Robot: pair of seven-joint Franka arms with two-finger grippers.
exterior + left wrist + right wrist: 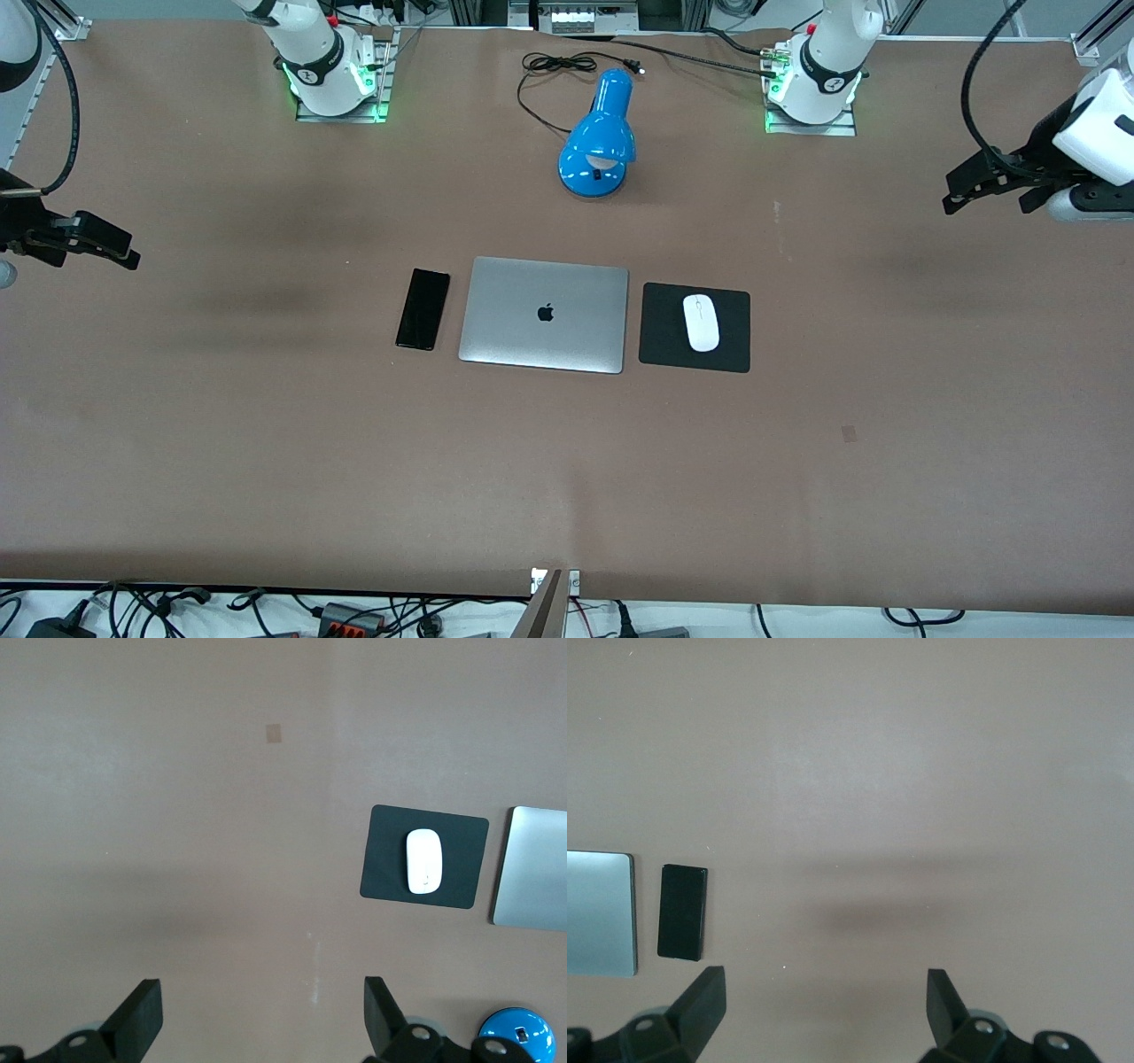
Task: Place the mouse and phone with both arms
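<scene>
The white mouse [701, 322] lies on a black square pad [695, 327], beside the closed silver laptop [543, 314] toward the left arm's end. It also shows in the left wrist view [423, 861]. The black phone [423, 309] lies flat on the table beside the laptop toward the right arm's end, and shows in the right wrist view [682, 910]. My left gripper [961, 191] is open and empty, raised over bare table at the left arm's end. My right gripper [120, 252] is open and empty, raised over bare table at the right arm's end.
A blue desk lamp [600, 136] with a black cord [554, 66] stands farther from the front camera than the laptop, between the arm bases. Cables lie along the table's near edge.
</scene>
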